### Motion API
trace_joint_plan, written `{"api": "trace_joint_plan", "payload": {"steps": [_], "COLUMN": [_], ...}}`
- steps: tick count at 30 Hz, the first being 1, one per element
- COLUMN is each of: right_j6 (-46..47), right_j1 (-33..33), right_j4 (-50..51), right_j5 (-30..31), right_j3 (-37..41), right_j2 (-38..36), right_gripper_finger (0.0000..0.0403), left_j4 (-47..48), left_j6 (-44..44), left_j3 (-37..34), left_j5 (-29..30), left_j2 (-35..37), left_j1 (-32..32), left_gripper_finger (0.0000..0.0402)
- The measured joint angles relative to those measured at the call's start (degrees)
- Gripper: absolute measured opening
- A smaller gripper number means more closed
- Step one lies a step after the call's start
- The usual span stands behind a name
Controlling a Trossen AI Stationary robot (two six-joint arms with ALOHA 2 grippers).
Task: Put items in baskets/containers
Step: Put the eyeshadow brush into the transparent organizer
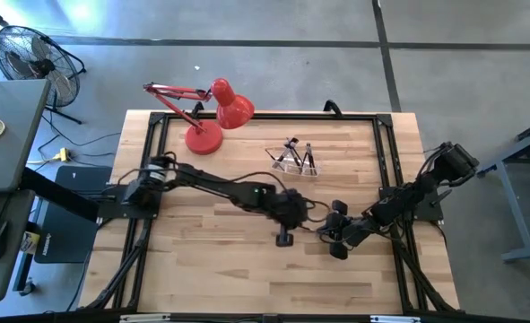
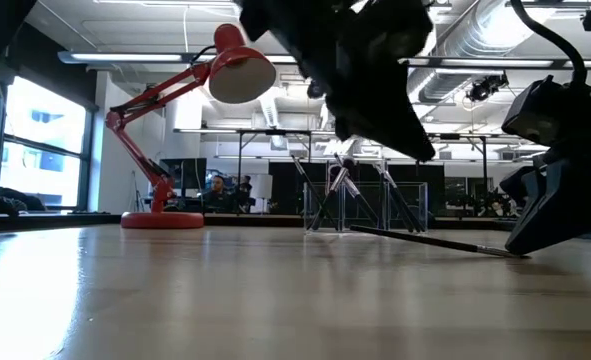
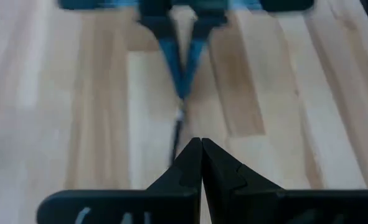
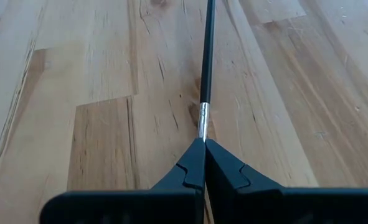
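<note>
A thin brush with a dark handle and a silver ferrule lies low over the wooden table, also visible in the low view. My right gripper is shut on its ferrule end, right of the table's centre. My left gripper is shut and hangs above the brush's handle, clear of it, at the table's middle. The clear holder stands toward the far side, with several brushes leaning in it. My right gripper pinches the brush at its silver ferrule end between its two fingertips. The fingers slant down from the table's right side and lie along the brush. The handle runs straight out from them toward the table's left, close over the wood.
A red desk lamp stands at the far left of the table, its base on the wood. A black frame runs round the table's edges. Bare wood lies along the near side.
</note>
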State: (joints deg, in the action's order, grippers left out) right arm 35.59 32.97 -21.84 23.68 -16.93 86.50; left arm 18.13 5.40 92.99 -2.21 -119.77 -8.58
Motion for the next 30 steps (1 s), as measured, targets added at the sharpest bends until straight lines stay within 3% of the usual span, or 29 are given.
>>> {"api": "trace_joint_plan", "payload": {"steps": [9, 18, 30], "right_j6": [0.07, -0.48, -1.62], "right_j1": [0.01, 0.04, 0.04], "right_j4": [0.05, 0.10, -0.02], "right_j5": [-0.13, -0.19, -0.87], "right_j3": [0.02, 0.03, 0.07], "right_j2": [0.04, 0.07, 0.08], "right_gripper_finger": [0.0000, 0.0000, 0.0000], "left_j4": [15.77, 16.74, 15.56], "left_j6": [-5.60, -5.19, -3.79], "left_j3": [14.95, 15.24, 15.04], "left_j5": [-3.27, -1.90, -0.01], "left_j2": [-6.65, -7.58, -8.90], "left_j1": [0.83, 1.49, 4.46], "left_gripper_finger": [0.0020, 0.0128, 0.0138]}}
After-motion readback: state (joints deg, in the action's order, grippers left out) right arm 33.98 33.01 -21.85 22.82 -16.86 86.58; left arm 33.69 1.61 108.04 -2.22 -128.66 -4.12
